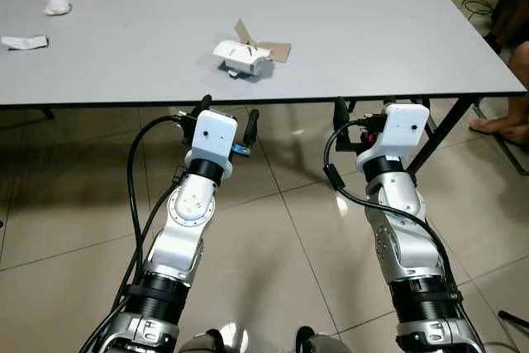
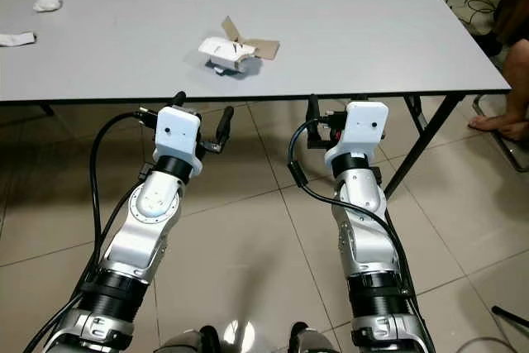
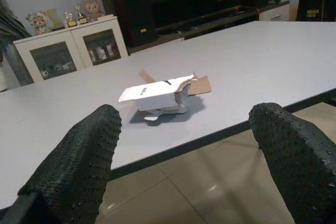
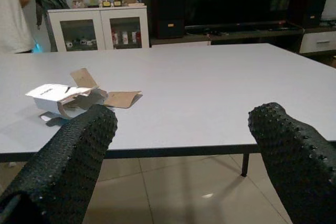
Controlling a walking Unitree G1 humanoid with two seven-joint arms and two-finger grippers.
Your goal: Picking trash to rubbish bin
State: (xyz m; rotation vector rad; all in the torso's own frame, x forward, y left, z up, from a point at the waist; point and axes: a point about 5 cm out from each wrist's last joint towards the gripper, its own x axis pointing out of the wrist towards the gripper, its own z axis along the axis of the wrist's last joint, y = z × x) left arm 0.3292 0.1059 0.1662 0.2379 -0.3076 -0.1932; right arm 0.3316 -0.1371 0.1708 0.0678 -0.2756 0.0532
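Left gripper nearer the torn carton, fingers spread, empty.
Carton lies ahead on table, long axis crosswise; right gripper also spread, farther off.

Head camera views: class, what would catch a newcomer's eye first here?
A torn white box with brown flaps lies near the front edge of the grey table. Both open grippers, left and right, hover just short of that edge, above table height. Two white scraps lie far left.

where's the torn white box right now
The torn white box lies on the grey table near its front edge, just ahead of the open left gripper.
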